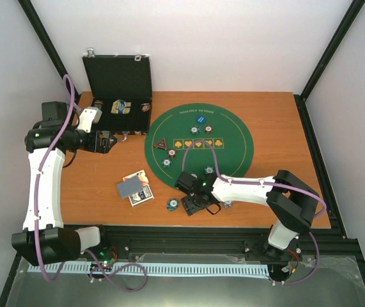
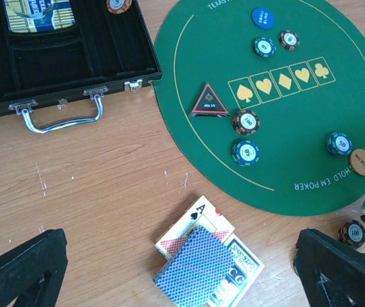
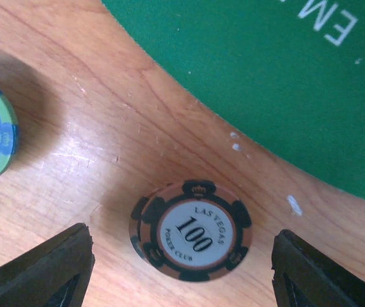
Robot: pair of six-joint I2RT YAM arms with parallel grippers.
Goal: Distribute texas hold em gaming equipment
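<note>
— Black fingers (image 2: 22,268) of the left gripper (image 1: 108,142) fill the low corners of its wrist view. Grasping anything?
— Nothing. They are spread wide and hang over bare wood left of the green mat (image 1: 246,137).
— And the black case (image 1: 118,80)?
— It stands with its lid up, off the mat's far-left edge.
— Where are the playing cards (image 2: 198,265)?
— In a loose pile on the wood, just off the mat's near-left edge. A blue-backed card lies on top, with an ace of spades face up beneath.
— On the mat itself?
— The triangular token (image 2: 209,101) lies at its left, beside the printed suit row. Striped poker chips (image 2: 245,121) are scattered across it. The blue disc (image 2: 263,17) is on the far side and the orange disc (image 2: 361,162) near the near rim.
— And the right gripper (image 1: 198,206)?
— It is just off the mat's near edge, jaws parted either side of a 100 chip (image 3: 192,230). The chip lies flat on the wood, touching neither finger.
</note>
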